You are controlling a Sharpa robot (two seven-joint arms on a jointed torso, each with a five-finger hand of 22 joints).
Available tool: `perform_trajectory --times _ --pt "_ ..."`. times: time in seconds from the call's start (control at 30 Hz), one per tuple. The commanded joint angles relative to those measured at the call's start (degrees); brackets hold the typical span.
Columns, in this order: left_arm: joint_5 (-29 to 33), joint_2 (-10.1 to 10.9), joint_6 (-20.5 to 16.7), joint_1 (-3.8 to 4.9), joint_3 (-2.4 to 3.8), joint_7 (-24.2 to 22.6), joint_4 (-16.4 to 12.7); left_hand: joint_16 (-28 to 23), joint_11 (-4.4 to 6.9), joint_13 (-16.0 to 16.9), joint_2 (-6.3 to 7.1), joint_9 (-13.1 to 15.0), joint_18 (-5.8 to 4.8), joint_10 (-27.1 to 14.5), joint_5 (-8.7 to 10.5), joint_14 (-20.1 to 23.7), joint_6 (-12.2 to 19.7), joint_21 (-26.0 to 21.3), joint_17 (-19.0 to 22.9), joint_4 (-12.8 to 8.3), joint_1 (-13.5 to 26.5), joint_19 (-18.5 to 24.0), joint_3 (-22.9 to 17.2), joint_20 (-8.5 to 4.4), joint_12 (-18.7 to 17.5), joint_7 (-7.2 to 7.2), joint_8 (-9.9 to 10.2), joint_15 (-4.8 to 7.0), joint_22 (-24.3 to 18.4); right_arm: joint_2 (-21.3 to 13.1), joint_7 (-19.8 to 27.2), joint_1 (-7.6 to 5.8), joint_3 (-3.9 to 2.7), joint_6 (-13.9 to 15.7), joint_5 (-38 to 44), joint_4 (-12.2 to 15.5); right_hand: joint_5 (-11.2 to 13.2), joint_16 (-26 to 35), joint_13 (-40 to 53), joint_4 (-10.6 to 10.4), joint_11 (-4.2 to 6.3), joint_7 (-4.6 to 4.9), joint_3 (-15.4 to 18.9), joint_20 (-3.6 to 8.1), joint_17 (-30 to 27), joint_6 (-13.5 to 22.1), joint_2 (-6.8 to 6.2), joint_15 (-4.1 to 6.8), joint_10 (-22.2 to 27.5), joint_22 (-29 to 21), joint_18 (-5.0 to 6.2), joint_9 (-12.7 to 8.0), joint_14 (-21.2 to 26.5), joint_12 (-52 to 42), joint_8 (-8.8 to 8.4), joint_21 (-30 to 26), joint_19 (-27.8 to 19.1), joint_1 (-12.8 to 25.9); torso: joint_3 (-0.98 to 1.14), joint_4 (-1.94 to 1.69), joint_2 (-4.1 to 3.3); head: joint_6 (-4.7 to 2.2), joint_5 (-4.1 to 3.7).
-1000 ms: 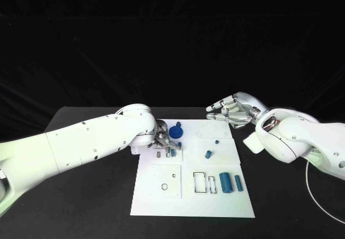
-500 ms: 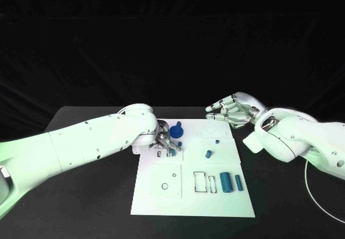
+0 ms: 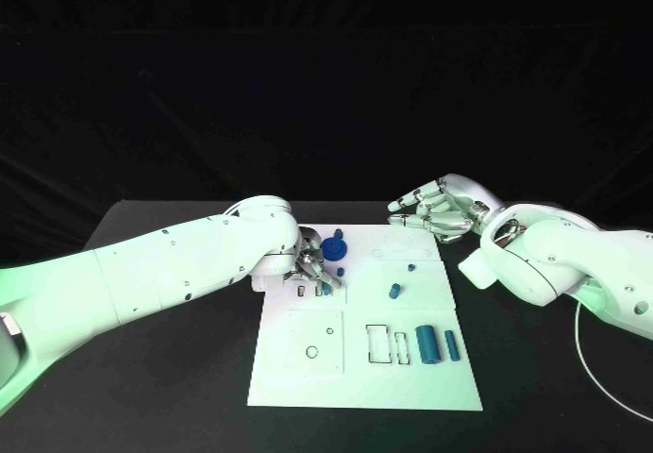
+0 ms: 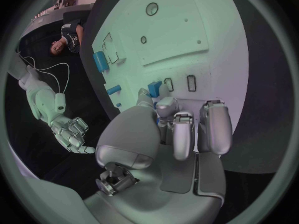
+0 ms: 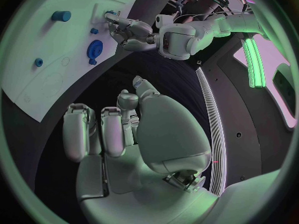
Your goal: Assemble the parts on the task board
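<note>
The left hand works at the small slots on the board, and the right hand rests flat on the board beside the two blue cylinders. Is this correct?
Not quite. The left hand is at the slots on the task board, but the right hand is off the board, above the black table past its far right corner, holding nothing. The head view shows this. The two blue cylinders lie near the board's front.

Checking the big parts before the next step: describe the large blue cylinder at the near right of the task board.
The large blue cylinder is a smooth, plain part, plastic by its look. It lies flat on the white task board in its near right section, long axis running away from the robot. A slimmer blue piece lies alongside on its right and outlined rectangular slots on its left. No robot hand touches it.
</note>
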State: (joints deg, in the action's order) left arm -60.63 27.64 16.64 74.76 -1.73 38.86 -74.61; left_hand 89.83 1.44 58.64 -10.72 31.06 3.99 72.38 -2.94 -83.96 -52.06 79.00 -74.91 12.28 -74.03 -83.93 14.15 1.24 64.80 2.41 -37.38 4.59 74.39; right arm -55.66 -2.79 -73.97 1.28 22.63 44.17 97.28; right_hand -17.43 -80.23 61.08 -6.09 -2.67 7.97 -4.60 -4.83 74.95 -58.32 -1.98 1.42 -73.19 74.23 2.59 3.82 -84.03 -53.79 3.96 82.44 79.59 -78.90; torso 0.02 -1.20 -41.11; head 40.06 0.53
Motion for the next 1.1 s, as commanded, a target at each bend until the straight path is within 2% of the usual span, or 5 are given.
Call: perform_trajectory --times 0.03,0.37,0.53,0.67,1.1 --pt "0.5 -0.2 0.9 -0.01 0.01 0.0 0.1 0.2 0.28 -0.1 -0.87 0.2 -0.68 0.2 0.11 -6.0 0.8 0.4 -15.1 -1.8 -2.9 -1.6 -2.1 -0.28 -0.2 -0.13 -0.1 0.61 0.1 0.1 0.0 0.04 0.00 -0.9 0.6 0.0 -0.2 0.4 -0.1 -0.1 -0.08 -0.03 -0.4 -0.13 0.8 -0.5 0.07 -0.02 0.4 -0.2 1.21 0.1 -2.9 0.3 0.37 -0.4 -0.4 -0.3 -0.01 0.04 0.01 0.09 -0.01" --pt "1.1 -0.2 0.8 -0.02 -0.01 -0.1 0.0 0.2 0.11 -0.9 -1.20 0.1 -0.76 -1.0 -3.51 -6.0 3.0 0.5 -15.1 -8.0 -10.9 -1.6 -13.4 -0.43 -2.0 0.21 2.0 0.66 0.6 0.1 0.2 0.06 0.02 -1.1 0.6 0.1 -0.4 0.4 -0.1 -0.1 -0.06 -0.05 -0.5 -0.11 0.8 -0.5 0.14 -0.01 0.4 -0.2 1.21 0.1 -2.9 0.2 0.38 -0.5 -0.4 -0.4 0.01 -0.02 0.00 0.21 -0.04" --pt "1.9 0.8 0.6 -0.02 0.02 -0.3 -1.2 0.2 -0.26 -1.4 7.45 1.1 -0.60 -0.5 -4.71 -6.0 2.6 0.4 -15.1 -8.1 -4.6 -1.5 -32.5 -0.01 -2.9 0.99 2.6 0.06 0.9 0.2 0.4 0.08 0.04 -1.1 0.6 0.4 -0.5 0.4 -0.1 -0.1 -0.05 -0.05 -0.6 -0.11 0.8 -0.5 0.16 0.00 0.4 -0.2 1.21 0.1 -2.9 0.2 0.37 -0.5 -0.4 -0.4 0.04 0.07 -0.04 0.23 0.04" --pt "2.5 2.0 -1.1 -0.03 0.13 -0.5 -2.5 0.2 -0.31 -1.1 11.74 2.5 -0.64 0.1 -4.69 -6.0 2.2 0.5 -15.1 -8.4 0.1 -1.6 -44.1 -0.10 -2.7 0.80 1.7 -0.22 1.2 0.1 0.4 0.09 0.06 -1.1 0.6 0.4 -0.6 0.5 -0.1 -0.1 -0.06 -0.04 -0.5 -0.10 0.7 -0.5 0.12 0.00 0.4 -0.3 1.23 0.1 -2.9 0.2 0.37 -0.5 -0.5 -0.4 0.02 -0.02 0.01 0.31 -0.16" --pt "2.7 5.2 -9.0 -0.61 0.22 -1.0 -5.3 0.2 -0.17 -0.4 15.24 4.8 -0.93 1.2 -4.39 -6.0 2.1 1.0 -15.1 -10.6 5.4 -2.0 -54.4 0.07 -2.0 0.61 0.1 0.24 2.2 0.3 0.7 0.12 0.13 -1.5 -1.1 -0.1 -0.4 0.6 -0.3 -1.0 -0.12 -0.03 -0.1 -0.09 0.7 -0.5 0.10 -0.03 0.3 -0.4 1.24 0.1 -2.9 0.2 0.31 -0.6 -0.5 0.8 0.05 -0.21 0.01 0.45 0.03"
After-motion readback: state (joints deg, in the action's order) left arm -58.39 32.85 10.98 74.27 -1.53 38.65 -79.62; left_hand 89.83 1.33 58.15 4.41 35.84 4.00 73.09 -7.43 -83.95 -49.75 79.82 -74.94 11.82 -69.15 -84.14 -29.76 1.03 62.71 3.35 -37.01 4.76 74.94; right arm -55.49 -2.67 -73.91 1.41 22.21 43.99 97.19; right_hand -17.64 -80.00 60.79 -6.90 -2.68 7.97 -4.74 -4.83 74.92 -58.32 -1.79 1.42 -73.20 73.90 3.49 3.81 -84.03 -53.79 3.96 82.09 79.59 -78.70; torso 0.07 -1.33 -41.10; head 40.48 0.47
